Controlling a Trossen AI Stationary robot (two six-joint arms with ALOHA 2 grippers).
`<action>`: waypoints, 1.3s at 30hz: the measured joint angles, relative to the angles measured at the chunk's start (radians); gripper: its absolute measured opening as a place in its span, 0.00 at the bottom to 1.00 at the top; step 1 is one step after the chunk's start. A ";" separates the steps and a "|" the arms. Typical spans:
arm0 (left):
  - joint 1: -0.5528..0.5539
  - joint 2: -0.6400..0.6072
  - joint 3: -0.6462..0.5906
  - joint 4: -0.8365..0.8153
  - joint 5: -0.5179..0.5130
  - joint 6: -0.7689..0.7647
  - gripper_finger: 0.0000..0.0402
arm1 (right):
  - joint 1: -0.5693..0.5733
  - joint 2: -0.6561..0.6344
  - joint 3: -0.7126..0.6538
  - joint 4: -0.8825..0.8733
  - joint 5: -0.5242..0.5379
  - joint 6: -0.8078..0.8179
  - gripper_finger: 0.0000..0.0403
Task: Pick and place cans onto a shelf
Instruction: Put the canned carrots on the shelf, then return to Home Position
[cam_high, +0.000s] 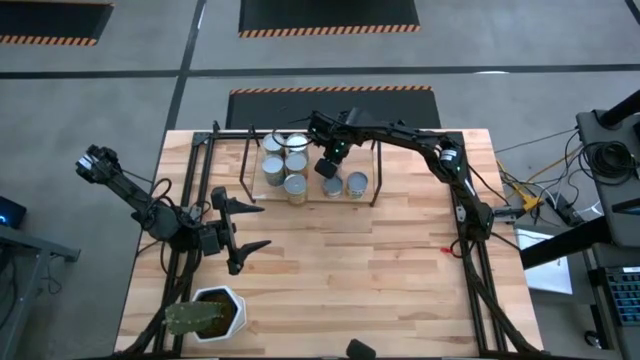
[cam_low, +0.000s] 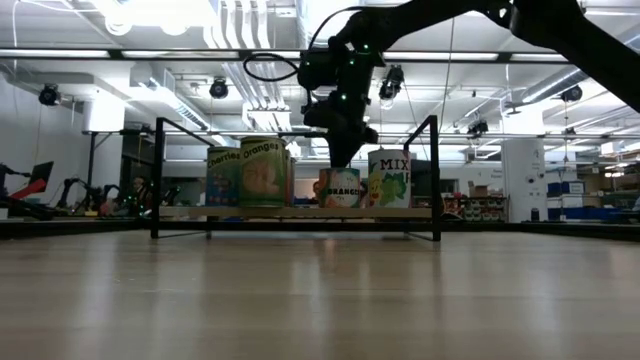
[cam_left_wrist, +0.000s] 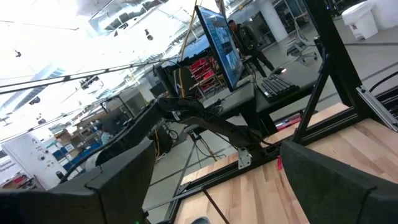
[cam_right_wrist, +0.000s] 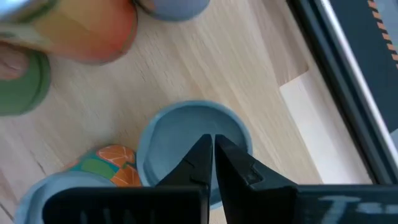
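- Cans (cam_high: 296, 168) stood clustered on the shelf (cam_high: 400, 190), right gripper (cam_right_wrist: 213, 155) poised over one blue lid, fingers pressed together, empty, likely just clear of it.
- Left gripper (cam_high: 243, 225) waited spread-fingered over the worktop (cam_high: 380, 280).

Grey floor (cam_high: 120, 90) w/ hazard-striped mats (cam_high: 330, 18); ceiling strip lights (cam_low: 60, 53).

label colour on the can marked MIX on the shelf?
Can: pale, yellow-green artwork, dark lettering. Low view shows it best.
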 joint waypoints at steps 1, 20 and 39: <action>0.000 0.000 0.000 0.000 0.000 0.000 0.81 | 0.000 0.000 0.009 -0.005 0.000 0.000 0.02; -0.008 0.000 0.000 -0.028 -0.122 -0.038 0.81 | 0.299 -0.442 -0.326 0.262 0.000 -0.151 0.02; 0.073 0.216 0.009 0.037 0.504 -0.347 0.81 | 0.568 -1.187 -1.417 1.111 0.001 -0.252 0.02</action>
